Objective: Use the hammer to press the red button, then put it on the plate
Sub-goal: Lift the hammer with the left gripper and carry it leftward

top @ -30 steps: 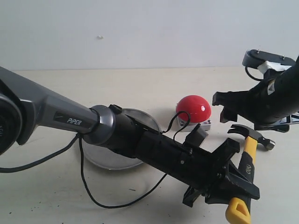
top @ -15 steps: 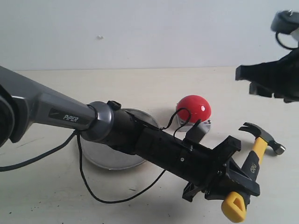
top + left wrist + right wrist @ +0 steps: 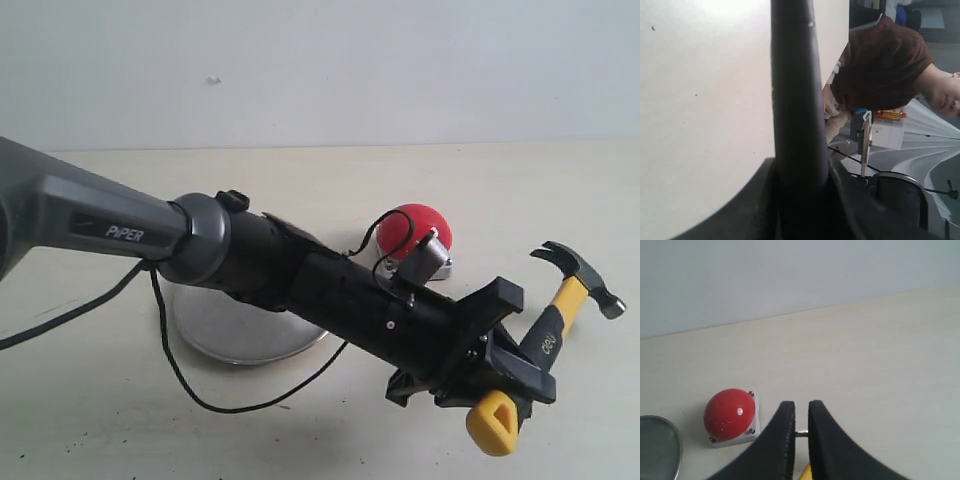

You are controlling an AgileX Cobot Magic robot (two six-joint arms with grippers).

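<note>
Jaws of our left gripper [image 3: 512, 345] clamp the hammer [image 3: 562, 312] by its black handle, head tilted up to the right of the red button [image 3: 428, 225], not touching it. Our right gripper [image 3: 801, 440] has its jaws nearly together, holding nothing. The plate [image 3: 235, 335] lies on the tabletop [image 3: 100, 420], left of the button.

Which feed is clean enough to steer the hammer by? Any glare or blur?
Exterior view: evenly lit, sharp on the hammer in the left claw. Left wrist view: its handle runs down the middle of the frame, dark and soft; the table is partly washed out. Right wrist view: sharp, just a small highlight on the red button.
</note>
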